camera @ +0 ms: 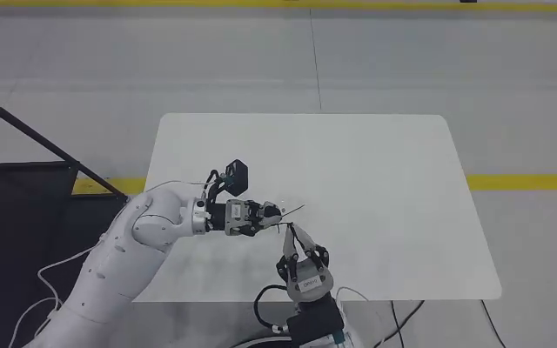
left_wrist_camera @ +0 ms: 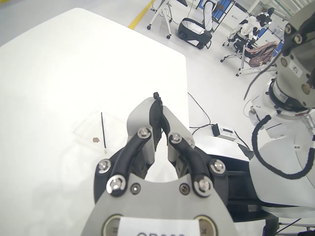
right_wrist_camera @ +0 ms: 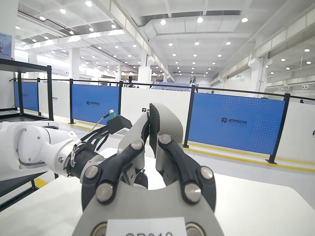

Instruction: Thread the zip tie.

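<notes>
I see my right gripper with its black pads pressed flat together, raised above the white table. Just behind it sits the left arm, its wrist camera alongside. Past the table's edge stands a blue-panelled fence.

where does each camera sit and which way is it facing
Top view: above the arms, looking down at the white table; left gripper and right gripper are close together.
Left wrist view: on the left wrist, looking down past its gripper at the table and a black zip tie; the right arm shows too.
Right wrist view: on the right wrist, looking level at blue barriers; the left arm shows.
Shared: top and left wrist views both see the table.
</notes>
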